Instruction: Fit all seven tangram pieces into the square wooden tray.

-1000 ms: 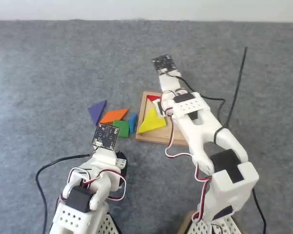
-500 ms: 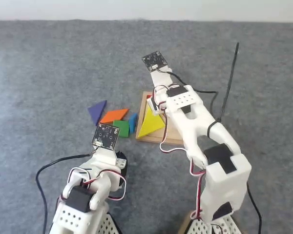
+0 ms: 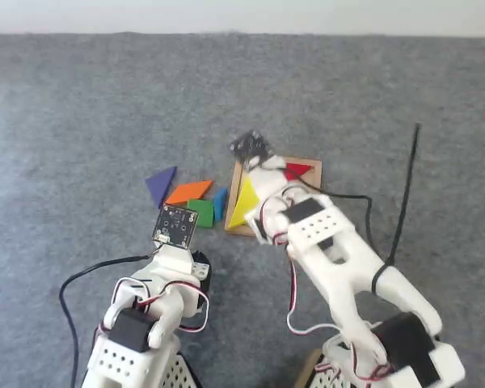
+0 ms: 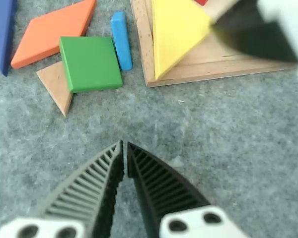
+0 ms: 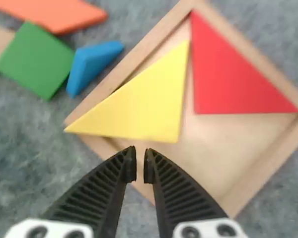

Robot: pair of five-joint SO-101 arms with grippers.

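Note:
The square wooden tray [image 5: 258, 173] holds a red triangle [image 5: 228, 79] lying flat. A yellow triangle [image 5: 144, 104] lies beside it with one corner resting over the tray's rim. My right gripper [image 5: 139, 166] hangs shut and empty just above the tray's near edge, by the yellow piece. On the carpet left of the tray [image 3: 311, 166] lie a blue piece [image 4: 121, 39], a green square [image 4: 89, 62], an orange parallelogram [image 4: 54, 29], a wood-coloured triangle [image 4: 57, 84] and a dark blue triangle [image 3: 162, 184]. My left gripper [image 4: 125, 146] is shut and empty over bare carpet, nearer than the green square.
Grey carpet covers the whole table. The right arm [image 3: 331, 250] stretches over the tray's near right part and hides it in the high view. A black cable [image 3: 404, 186] rises to the right of the tray. The left arm [image 3: 158, 291] stands at the front left.
The right arm has drawn back from the tray's far side to its near edge and risen a little, uncovering the red triangle's far corner. The left arm and the loose pieces have not moved.

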